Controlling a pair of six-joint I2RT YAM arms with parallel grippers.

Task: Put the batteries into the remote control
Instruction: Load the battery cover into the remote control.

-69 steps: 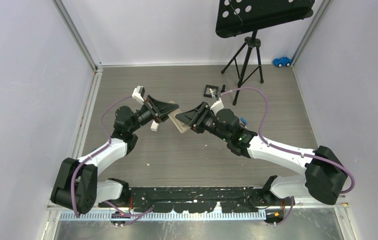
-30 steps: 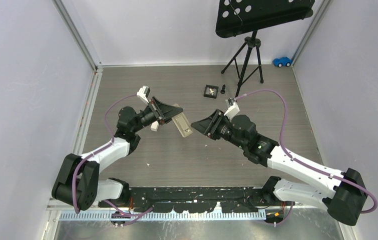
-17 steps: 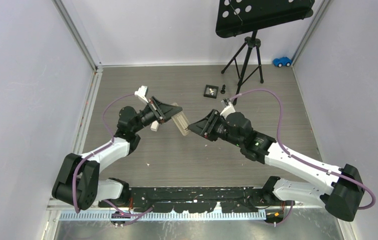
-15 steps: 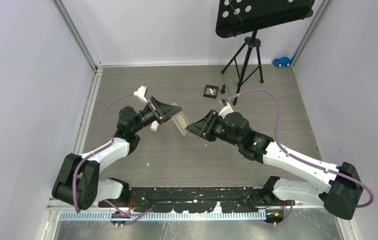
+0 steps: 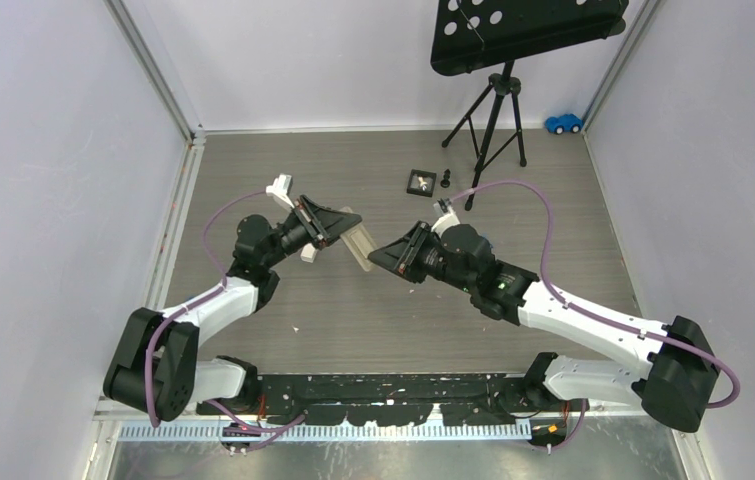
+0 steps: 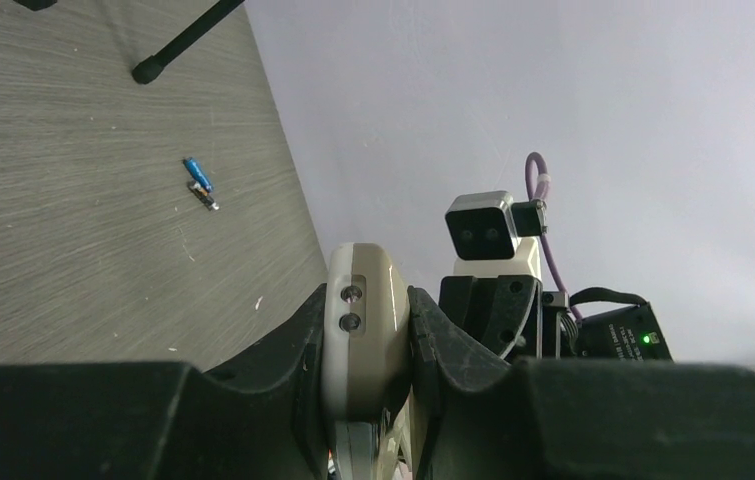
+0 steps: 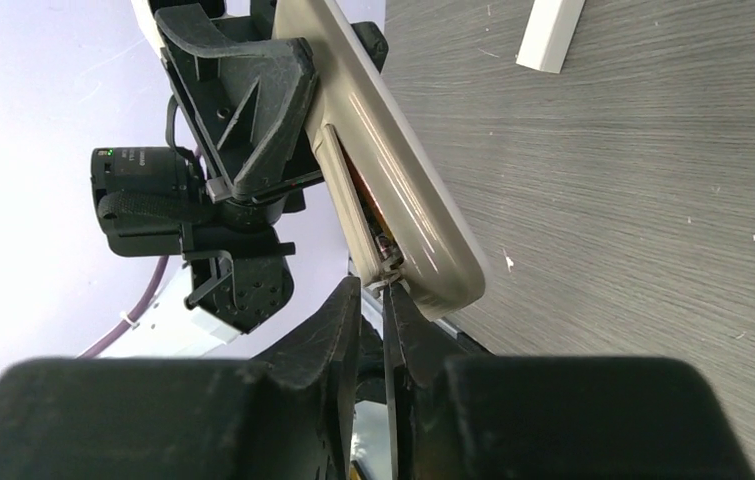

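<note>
Left claw (image 6: 366,305) clamps the remote (image 7: 403,190) aloft, its long axis slanting toward the right claw (image 7: 374,292), whose narrowed tips meet the bay (image 7: 361,205) at its lower end.

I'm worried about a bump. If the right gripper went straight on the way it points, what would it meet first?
The remote held in the left gripper: the tips of the right gripper point at the open battery slot near its end. Whether they touch is unclear.
</note>
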